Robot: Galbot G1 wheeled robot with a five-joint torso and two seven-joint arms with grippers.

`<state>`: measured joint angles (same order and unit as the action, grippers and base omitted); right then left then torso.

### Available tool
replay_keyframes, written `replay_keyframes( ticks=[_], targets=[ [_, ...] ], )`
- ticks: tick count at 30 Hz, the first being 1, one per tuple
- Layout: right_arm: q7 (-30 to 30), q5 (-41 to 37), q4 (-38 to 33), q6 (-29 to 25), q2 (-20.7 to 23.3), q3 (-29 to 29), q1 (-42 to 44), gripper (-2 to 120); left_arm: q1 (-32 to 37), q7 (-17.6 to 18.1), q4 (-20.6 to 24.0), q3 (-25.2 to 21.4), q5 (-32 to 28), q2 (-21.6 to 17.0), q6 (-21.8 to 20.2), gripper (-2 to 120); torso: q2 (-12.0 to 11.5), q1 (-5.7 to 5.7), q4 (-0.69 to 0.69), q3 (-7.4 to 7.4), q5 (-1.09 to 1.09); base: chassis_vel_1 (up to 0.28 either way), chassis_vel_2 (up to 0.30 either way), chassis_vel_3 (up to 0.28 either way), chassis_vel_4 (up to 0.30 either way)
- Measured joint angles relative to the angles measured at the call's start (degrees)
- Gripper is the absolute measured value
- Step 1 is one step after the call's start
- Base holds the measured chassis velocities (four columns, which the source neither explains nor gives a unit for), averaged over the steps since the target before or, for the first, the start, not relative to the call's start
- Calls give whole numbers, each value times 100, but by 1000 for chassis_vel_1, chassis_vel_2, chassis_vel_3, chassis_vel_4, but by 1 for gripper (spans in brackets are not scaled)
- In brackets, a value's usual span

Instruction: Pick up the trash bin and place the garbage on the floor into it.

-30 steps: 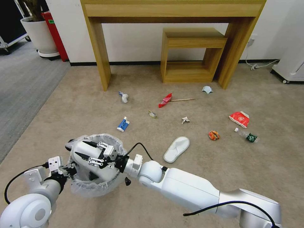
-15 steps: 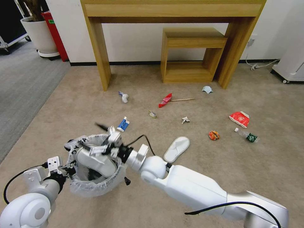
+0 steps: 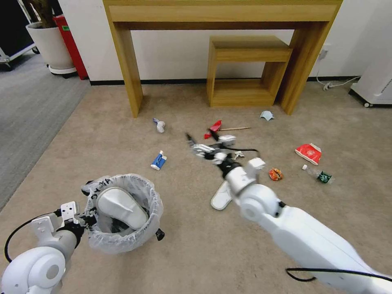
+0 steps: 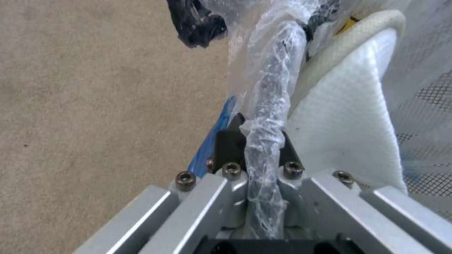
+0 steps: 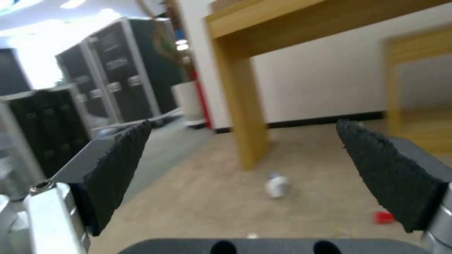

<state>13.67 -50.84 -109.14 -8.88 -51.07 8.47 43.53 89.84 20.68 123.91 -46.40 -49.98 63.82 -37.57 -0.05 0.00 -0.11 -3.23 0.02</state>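
Head view: trash bin (image 3: 122, 241) is held at lower left by left gripper (image 3: 83, 218); one slipper (image 3: 122, 206) lies inside.

Left wrist view: bagged rim is pinched.

Right wrist view: right gripper (image 5: 245, 176) is spread, empty. Another pickup is judged next, needing descent onto floor litter.

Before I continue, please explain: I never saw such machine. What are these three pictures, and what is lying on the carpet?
This is a wheeled robot with two arms. The wide picture comes from its head; the other two come from cameras on its wrists. The left gripper is shut on the rim of the trash bin, which holds one white slipper. The right gripper is open, reaching out over the floor. On the carpet lie another slipper, a blue-white carton, red wrappers, an orange packet, a bottle and a pale blue mask.
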Motion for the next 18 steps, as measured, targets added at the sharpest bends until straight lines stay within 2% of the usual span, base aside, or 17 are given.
replay_keyframes(
  ticks=[1,3,5,6,9,18],
  targets=[
    [94,75,-70,26,80,-349,275,100,-15,-2,-4,10,27,13,6,1,0,0,0,0,1,0,0,0,0],
    [134,139,-100,43,110,-541,419,100,-23,-8,-4,11,36,22,10,1,0,0,0,0,1,0,0,0,0],
    [212,350,-201,110,146,-1272,977,100,-56,-25,-2,10,52,62,29,1,0,0,0,0,0,0,0,0,0],
    [212,350,-201,110,146,-1272,977,100,-56,-25,-2,10,52,62,29,1,0,0,0,0,0,0,0,0,0],
    [272,664,-468,184,21,-2116,1759,100,-69,-50,49,-6,51,89,40,1,0,0,-1,0,-1,0,0,0,0],
    [333,1489,-696,-15,-403,-2843,3062,100,-20,-98,123,-60,118,162,87,1,0,0,-1,0,-1,0,0,0,0]
  ],
)
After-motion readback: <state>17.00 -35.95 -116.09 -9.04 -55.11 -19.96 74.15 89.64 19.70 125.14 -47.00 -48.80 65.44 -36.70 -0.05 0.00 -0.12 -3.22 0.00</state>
